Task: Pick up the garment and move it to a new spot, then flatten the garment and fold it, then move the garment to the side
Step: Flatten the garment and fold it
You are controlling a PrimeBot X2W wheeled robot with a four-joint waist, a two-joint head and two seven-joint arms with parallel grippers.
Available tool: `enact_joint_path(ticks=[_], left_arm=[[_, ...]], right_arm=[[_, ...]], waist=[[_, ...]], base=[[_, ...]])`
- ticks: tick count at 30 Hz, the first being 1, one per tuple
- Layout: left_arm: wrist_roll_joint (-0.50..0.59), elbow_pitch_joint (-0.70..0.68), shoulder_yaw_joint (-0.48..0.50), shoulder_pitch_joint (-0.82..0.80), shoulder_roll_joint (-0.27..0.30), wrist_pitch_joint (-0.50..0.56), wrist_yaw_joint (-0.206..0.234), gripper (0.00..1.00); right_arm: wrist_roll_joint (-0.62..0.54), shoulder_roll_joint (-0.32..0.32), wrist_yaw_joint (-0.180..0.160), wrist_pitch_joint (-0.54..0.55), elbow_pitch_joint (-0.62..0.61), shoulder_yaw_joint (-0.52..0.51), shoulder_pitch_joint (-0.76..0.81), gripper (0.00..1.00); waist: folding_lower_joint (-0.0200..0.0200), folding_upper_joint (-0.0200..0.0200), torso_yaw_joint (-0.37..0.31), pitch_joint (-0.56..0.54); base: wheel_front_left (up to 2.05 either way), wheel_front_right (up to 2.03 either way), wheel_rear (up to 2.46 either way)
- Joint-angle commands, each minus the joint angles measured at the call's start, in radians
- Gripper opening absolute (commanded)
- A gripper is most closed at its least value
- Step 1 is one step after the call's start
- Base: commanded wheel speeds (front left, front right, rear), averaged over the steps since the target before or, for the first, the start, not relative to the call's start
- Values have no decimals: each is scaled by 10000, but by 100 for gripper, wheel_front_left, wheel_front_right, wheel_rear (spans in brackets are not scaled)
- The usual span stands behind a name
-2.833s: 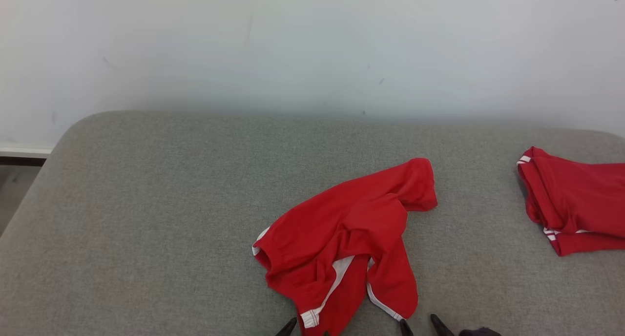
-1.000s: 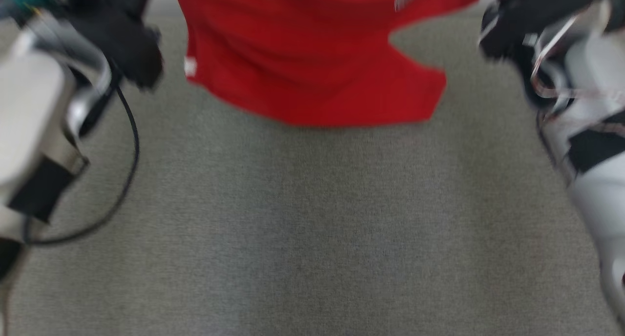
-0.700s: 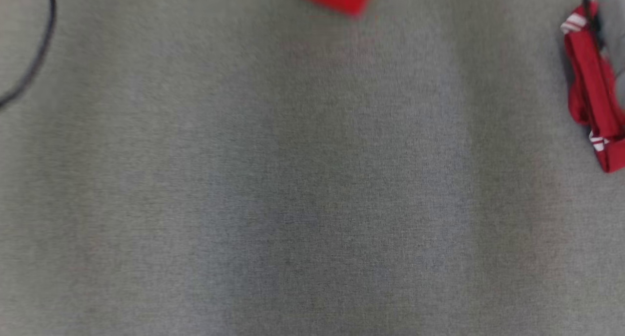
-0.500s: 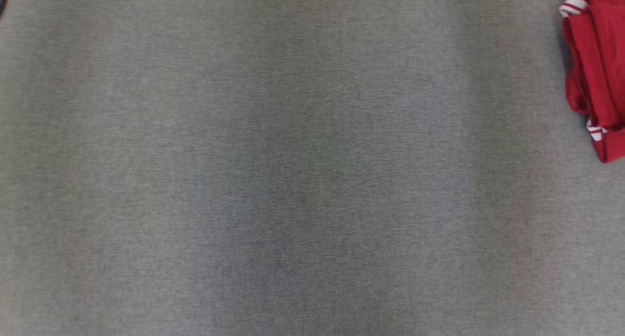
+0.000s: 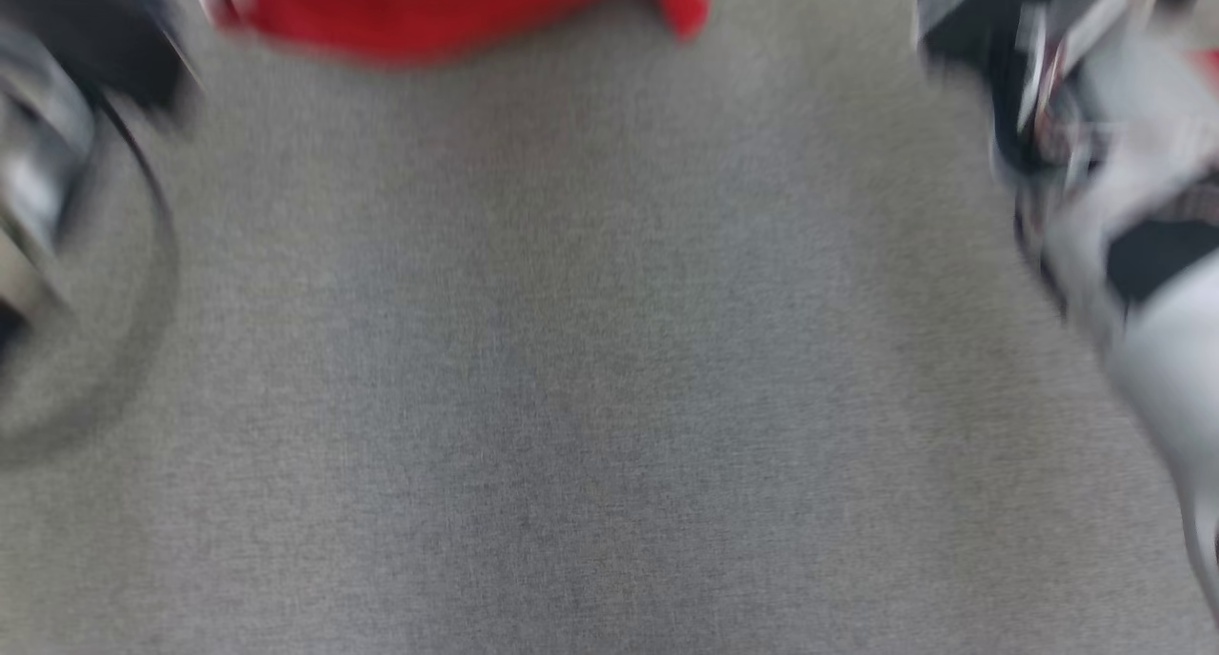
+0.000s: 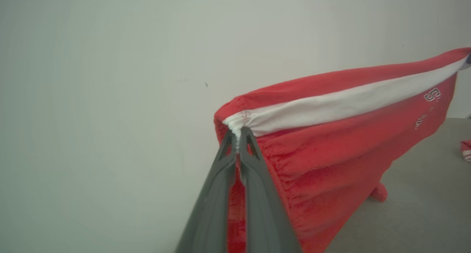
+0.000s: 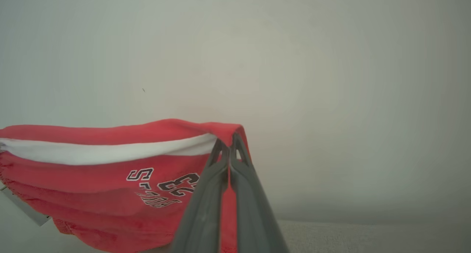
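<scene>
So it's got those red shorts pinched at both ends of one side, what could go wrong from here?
The left gripper and right gripper each pinch only a thin bit of the side edge, so the red shorts could slip out of one. The rest hangs loose over the grey cushion, so it may land crumpled, not flat.

Long dark grey fingers (image 6: 257, 194), pale forearm (image 5: 1162, 369) with black band; looping black cable (image 5: 169, 246)
</scene>
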Motion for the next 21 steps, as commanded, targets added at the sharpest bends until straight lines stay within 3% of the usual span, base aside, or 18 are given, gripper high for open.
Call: enact_joint_path(ticks=[1, 6, 10, 12, 16, 21], left_arm=[[-121, -408, 71, 726, 79, -107, 288, 0], [-431, -2756, 357, 3914, 320, -156, 1650, 0], [-133, -4490, 735, 6342, 587, -155, 2997, 0], [-119, -5163, 1036, 7523, 388, -156, 3507, 0], [102, -6108, 1443, 9470, -48, -155, 3976, 0], [527, -6295, 1829, 11311, -719, -152, 4076, 0]], right_arm=[[177, -279, 4, -101, -306, 197, 647, 0], [928, -1165, 4, -414, -1633, 690, 3229, 0], [1225, -1658, 4, -625, -2502, 560, 5203, 0], [1112, -1852, 4, -680, -2819, 419, 6180, 0], [1029, -1992, 4, -728, -3486, 168, 7901, 0], [508, -2059, 4, -728, -3783, -292, 9711, 0]], waist=[[1, -1, -54, -759], [1, -1, 209, -1560], [1, -1, 439, -1923], [1, -1, 534, -2089], [1, -1, 665, -2343], [1, -1, 852, -2618]], base=[[0, 0, 0], [0, 0, 0], [0, 0, 0], [0, 0, 0], [0, 0, 0], [0, 0, 0]])
